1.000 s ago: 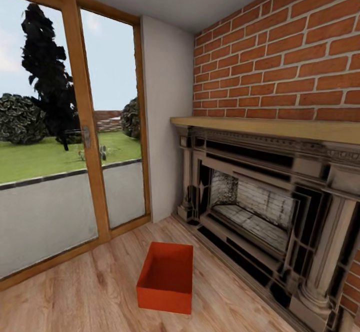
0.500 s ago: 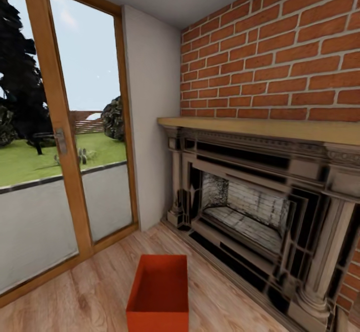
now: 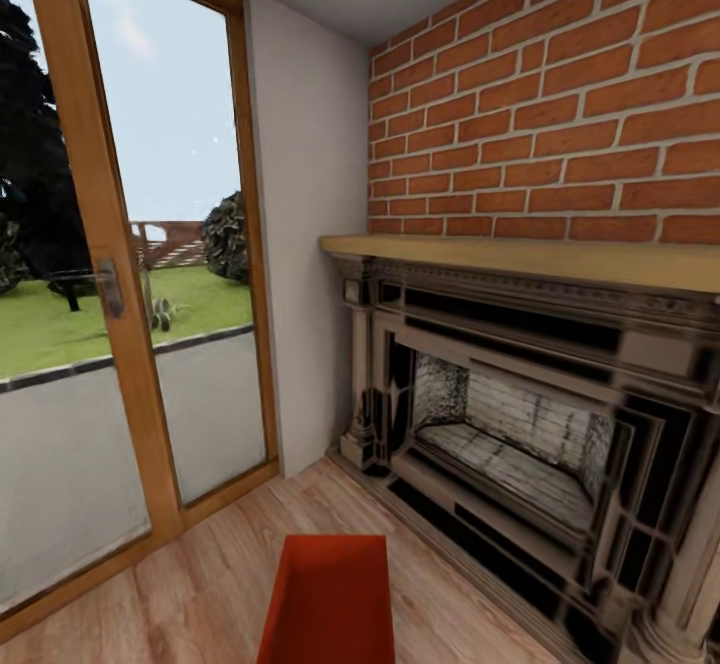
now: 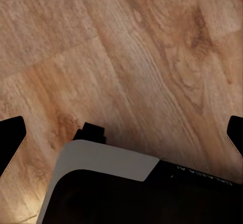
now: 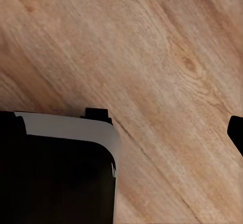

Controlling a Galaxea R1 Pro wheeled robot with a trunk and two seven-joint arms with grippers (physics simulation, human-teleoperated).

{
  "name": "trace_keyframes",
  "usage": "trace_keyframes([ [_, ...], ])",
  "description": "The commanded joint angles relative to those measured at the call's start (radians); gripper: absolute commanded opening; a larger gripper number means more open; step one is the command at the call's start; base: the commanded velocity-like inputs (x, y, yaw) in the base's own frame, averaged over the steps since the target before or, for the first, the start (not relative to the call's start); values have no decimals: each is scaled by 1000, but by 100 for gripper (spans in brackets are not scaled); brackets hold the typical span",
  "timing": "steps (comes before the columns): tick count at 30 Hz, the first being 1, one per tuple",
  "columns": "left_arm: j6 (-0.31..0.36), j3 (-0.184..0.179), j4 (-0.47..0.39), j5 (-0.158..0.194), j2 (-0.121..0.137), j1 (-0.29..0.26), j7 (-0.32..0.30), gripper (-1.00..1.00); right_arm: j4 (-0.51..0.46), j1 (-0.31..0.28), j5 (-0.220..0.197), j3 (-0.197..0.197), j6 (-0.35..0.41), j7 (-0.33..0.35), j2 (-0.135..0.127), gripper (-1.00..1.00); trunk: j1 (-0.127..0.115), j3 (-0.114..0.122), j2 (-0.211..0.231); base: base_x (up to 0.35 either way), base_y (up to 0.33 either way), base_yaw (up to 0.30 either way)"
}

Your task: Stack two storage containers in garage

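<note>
Left wrist view has the left gripper (image 4: 121, 133) spread wide over wood planks, as is the right gripper (image 5: 126, 128), while the orange-red storage container (image 3: 325, 599) lies dead ahead, long axis running toward the brick fireplace (image 3: 520, 424).

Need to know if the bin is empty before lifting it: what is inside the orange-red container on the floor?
The storage container shows only bare orange-red inner walls; nothing is seen inside. Its bottom and near end are cut off by the head view's lower edge, so contents there cannot be ruled out.
</note>
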Motion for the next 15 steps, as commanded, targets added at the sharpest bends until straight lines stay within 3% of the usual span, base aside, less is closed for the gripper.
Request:
trace_keyframes([
  [1, -3, -2, 0, 4, 0, -1, 2, 100, 3, -1, 5, 8, -4, -6, 0, 100, 1, -1, -1, 312, 133, 0],
  [15, -13, -2, 0, 4, -1, -1, 2, 100, 3, -1, 3, 6, -5, -7, 0, 100, 1, -1, -1, 312, 130, 0],
])
